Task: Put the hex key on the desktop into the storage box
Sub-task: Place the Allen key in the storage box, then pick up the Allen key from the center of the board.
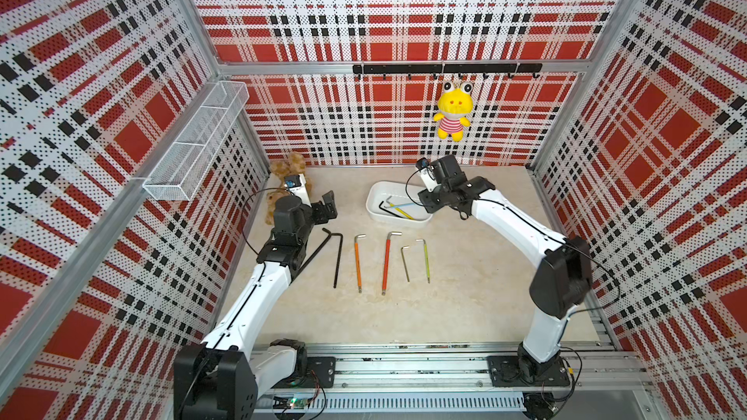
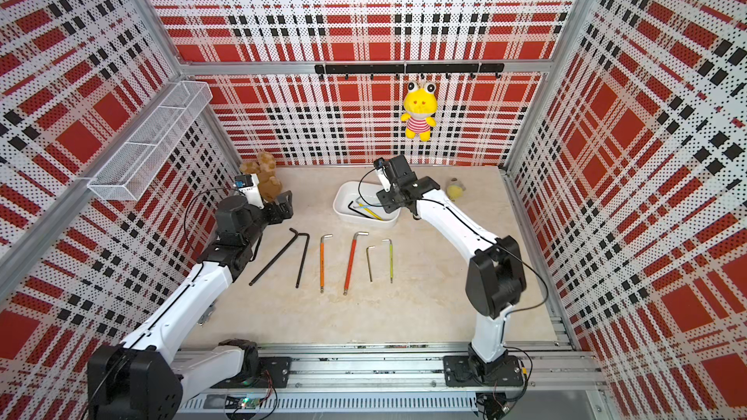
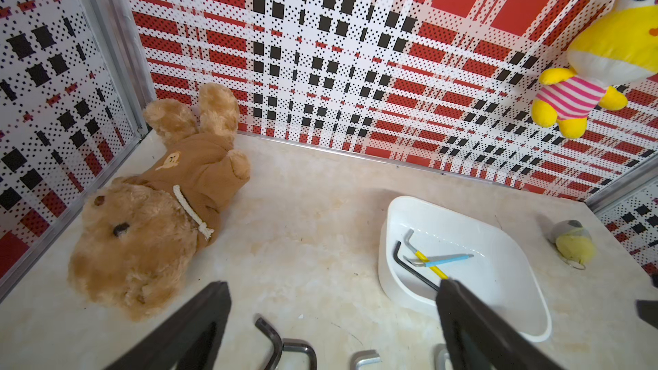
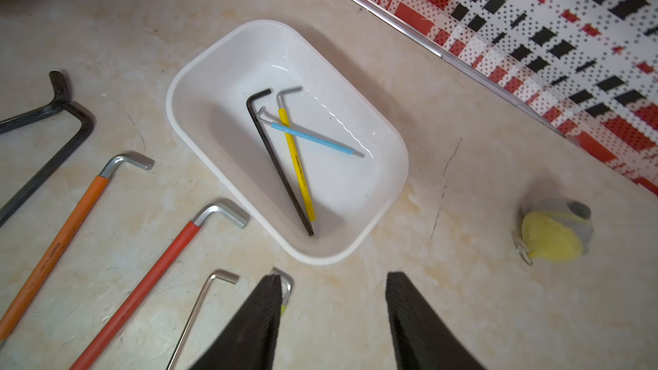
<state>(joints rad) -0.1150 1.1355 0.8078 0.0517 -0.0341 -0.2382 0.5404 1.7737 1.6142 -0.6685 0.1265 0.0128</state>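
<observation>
Glossy white round-cornered storage box [image 4: 349, 186]; marbled beige flat desktop [image 4: 498, 315].

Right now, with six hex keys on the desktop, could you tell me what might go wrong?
The two black hex keys seem to touch at their bends; lifting one could drag the other.
The plain silver hex key lies close beside the yellow-green hex key; the open right tool might nudge both.
The red hex key may barely fit the storage box.
</observation>
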